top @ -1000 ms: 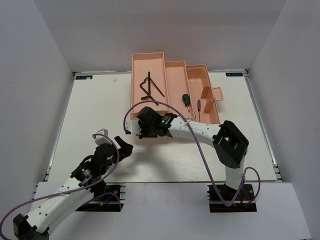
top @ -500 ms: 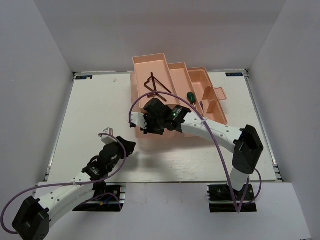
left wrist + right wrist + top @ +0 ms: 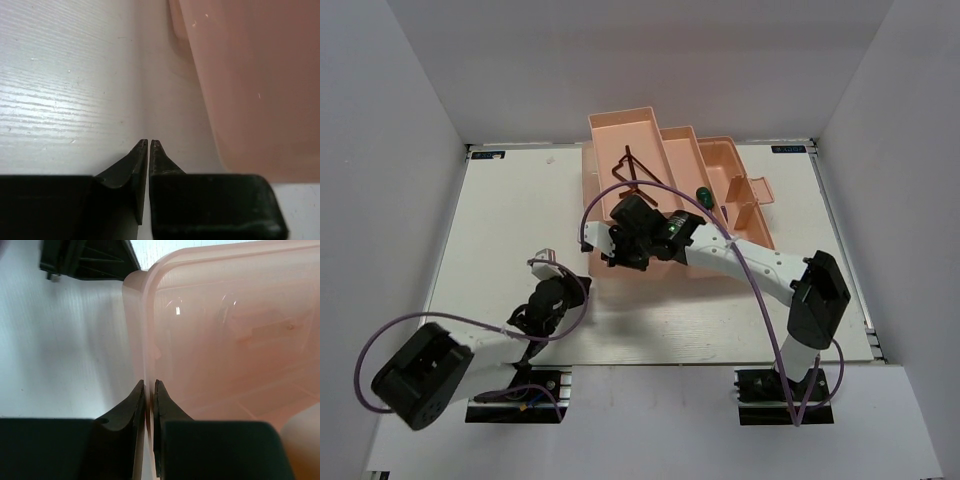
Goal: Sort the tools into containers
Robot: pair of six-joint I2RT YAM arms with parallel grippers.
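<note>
Two dark hex keys (image 3: 628, 171) lie crossed in the left tray of the salmon-pink toolbox (image 3: 620, 132), which stands at the far middle of the tabletop (image 3: 500, 220). A green-handled screwdriver (image 3: 702, 192) rests farther right inside it. The right end effector (image 3: 149, 382) is pinched narrow on the toolbox's near-left rim, with the thin wall running between its fingers. The left end effector (image 3: 149, 142) is low over the tabletop just beside the toolbox wall, its fingertips nearly touching with nothing between them
</note>
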